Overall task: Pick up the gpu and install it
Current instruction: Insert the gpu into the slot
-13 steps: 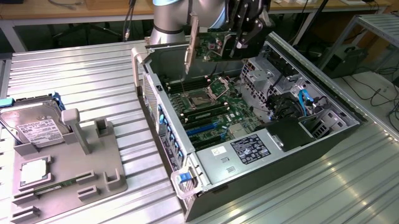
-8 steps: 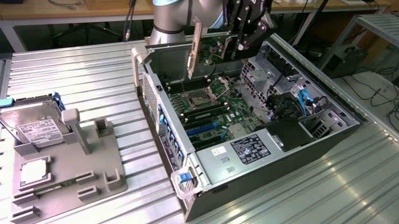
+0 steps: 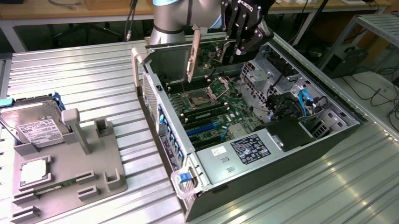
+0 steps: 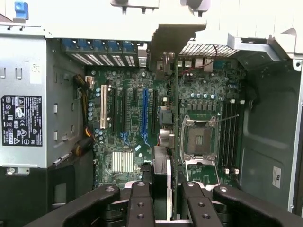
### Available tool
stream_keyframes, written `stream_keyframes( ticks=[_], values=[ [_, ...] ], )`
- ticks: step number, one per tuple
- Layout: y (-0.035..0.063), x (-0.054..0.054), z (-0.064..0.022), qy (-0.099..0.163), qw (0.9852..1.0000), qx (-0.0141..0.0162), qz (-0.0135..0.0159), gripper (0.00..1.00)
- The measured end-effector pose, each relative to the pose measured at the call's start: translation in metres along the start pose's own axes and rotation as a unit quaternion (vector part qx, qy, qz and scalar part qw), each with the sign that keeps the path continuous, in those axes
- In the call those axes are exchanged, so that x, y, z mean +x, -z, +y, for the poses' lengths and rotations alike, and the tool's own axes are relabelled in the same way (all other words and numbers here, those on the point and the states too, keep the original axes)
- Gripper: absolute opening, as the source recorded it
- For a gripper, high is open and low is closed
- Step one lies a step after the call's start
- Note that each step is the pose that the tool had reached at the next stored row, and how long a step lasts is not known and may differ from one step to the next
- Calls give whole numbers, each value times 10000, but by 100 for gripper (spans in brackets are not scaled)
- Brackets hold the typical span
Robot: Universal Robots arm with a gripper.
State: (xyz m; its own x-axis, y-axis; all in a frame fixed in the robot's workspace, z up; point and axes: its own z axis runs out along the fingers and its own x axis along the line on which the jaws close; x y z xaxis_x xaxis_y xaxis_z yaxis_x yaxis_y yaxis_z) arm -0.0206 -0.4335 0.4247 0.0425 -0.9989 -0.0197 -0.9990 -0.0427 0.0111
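Exterior view: the gripper (image 3: pixel 236 53) clamps the gpu (image 3: pixel 195 56) upright above the far end of the open computer case (image 3: pixel 149 93). Wrist view: the gpu hangs edge-on between the fingers (image 4: pixel 141 203) over the motherboard (image 4: pixel 123 109), beside the CPU socket (image 4: pixel 199 139).

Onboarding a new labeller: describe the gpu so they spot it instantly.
Start at the open computer case lying on the ribbed metal table. Over its motherboard hangs the pincer, clamped on the gpu: a thin card held on edge. Unlike the silver hard drive lying at the exterior view's left, it is airborne and ends in a narrow metal bracket.
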Motion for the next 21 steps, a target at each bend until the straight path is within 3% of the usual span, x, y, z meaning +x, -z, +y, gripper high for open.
stream_keyframes(
  ticks=[5,12,21],
  values=[
    [-75,2,-1,-74,10000,6,0,28],
    [-156,4,-2,-93,9999,46,1,28],
    [-246,5,-3,-94,9999,46,-13,28]
  ],
)
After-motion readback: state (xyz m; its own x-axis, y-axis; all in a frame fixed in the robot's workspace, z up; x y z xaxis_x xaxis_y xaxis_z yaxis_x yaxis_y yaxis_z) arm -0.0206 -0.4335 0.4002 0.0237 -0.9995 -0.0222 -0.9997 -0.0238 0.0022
